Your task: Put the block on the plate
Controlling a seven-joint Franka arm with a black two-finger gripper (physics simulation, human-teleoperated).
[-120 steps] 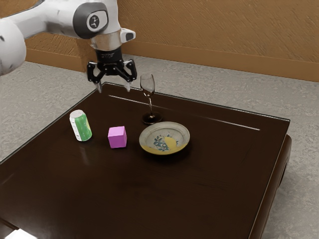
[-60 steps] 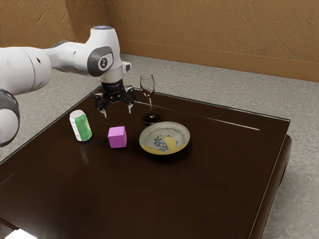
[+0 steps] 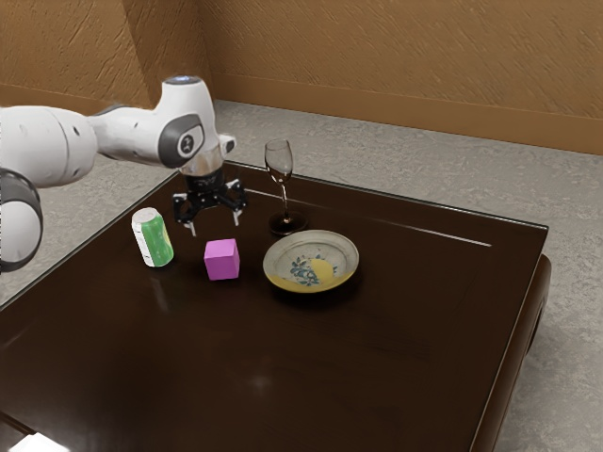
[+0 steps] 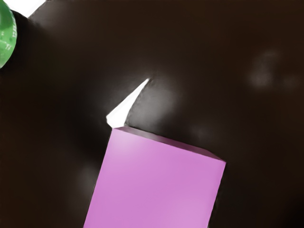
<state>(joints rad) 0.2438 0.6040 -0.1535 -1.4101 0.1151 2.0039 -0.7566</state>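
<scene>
Block (image 3: pixel 222 260), a magenta cube, sits on the dark bench (image 3: pixel 396 377) beside a patterned plate (image 3: pixel 311 262), toward the exterior view's left and just apart from the plate's rim. On that same side of the plate, the end effector (image 3: pixel 216 226) of a white Franka arm (image 3: pixel 137 137) hangs above the bench, fingers spread wide and empty. A green-and-white can (image 3: pixel 153 237) stands farther out from the plate, past the cube; a wineglass (image 3: pixel 279 162) rises upright just behind the plate in the exterior view.

In your exterior view, a green-and-white can (image 3: pixel 158 240) stands on the bench (image 3: pixel 377 377) at nine o'clock; from it, you see a wineglass (image 3: pixel 279 162) toward three o'clock.
</scene>
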